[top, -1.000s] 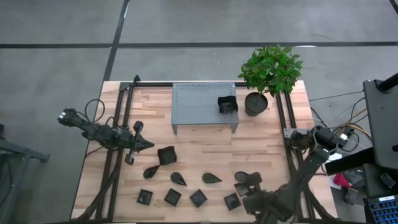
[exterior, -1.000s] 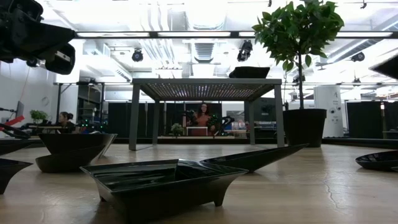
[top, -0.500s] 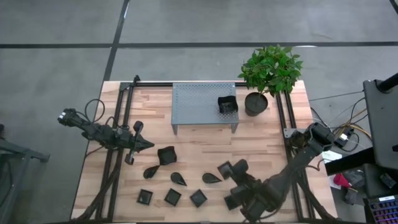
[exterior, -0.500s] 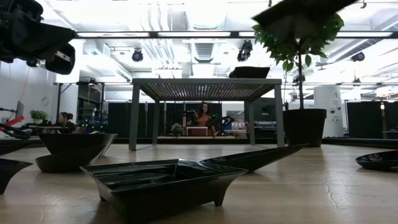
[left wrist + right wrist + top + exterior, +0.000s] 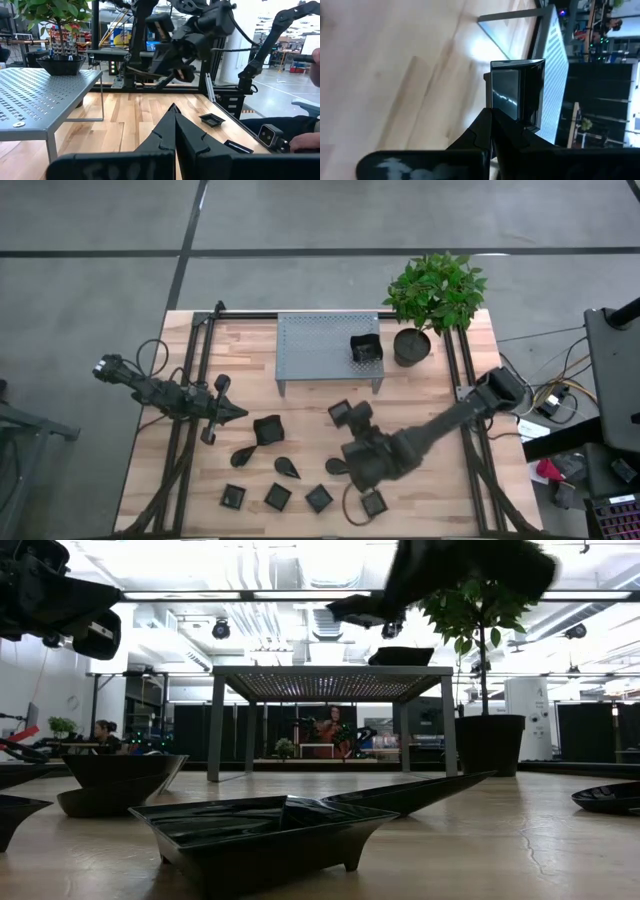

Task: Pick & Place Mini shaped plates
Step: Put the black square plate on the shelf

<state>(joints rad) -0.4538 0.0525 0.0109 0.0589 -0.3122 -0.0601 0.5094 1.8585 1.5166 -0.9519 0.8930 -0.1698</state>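
Note:
My right gripper [image 5: 350,420] hangs over the middle of the table, shut on a small square black dish [image 5: 340,412], which the low view shows high in the air [image 5: 362,608]. My left gripper [image 5: 238,413] waits shut at the table's left, next to a wavy-edged square dish [image 5: 267,429]. More small black dishes rest flat on the near half of the table: teardrops [image 5: 287,468] and a row of squares [image 5: 277,497]. One dish [image 5: 366,348] sits on the grey perforated stand [image 5: 310,350]. My right gripper pinches the small square dish by one side of its rim [image 5: 512,122] between its two fingers. The fingers [image 5: 485,125] reach from the table's near side toward the stand. The dish is lifted clear of the table and juts out beyond the fingertips, roughly level.
A black round plant pot [image 5: 411,346] with a leafy plant [image 5: 436,288] stands right of the stand. Black frame rails [image 5: 188,380] run along the table's left and right sides. Bare wood [image 5: 420,405] lies between the stand and the dishes. People show in the room beyond the table.
My right arm has swung from the table's near right corner toward the left and the far side, toward the stand. It carries the square dish lifted clear all the while. In the low view the dish has passed from the upper right to the upper middle.

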